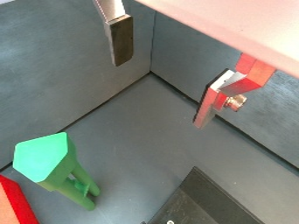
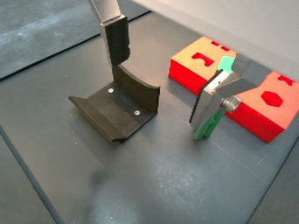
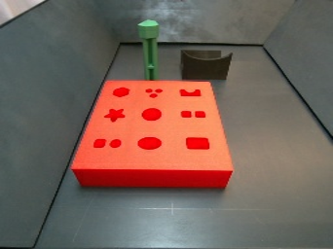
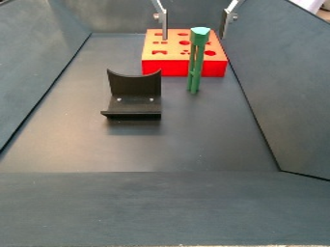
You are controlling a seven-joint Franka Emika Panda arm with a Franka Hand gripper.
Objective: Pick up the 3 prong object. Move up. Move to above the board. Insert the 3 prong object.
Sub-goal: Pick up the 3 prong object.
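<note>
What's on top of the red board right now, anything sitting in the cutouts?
Nothing rests on the board; its cutouts show empty in a side view. The 3 prong object stands upright on the floor beside it, near the curved holder. The gripper hangs open above, unloaded.

Even, soft light from above is seen in every view, with no hard shadows. A faint sheen is shown on the dark floor [image 4: 154, 183]. The gripper [image 2: 163, 74] is open above the floor, and its near fingers [image 1: 121, 39] are rendered slightly soft.
</note>
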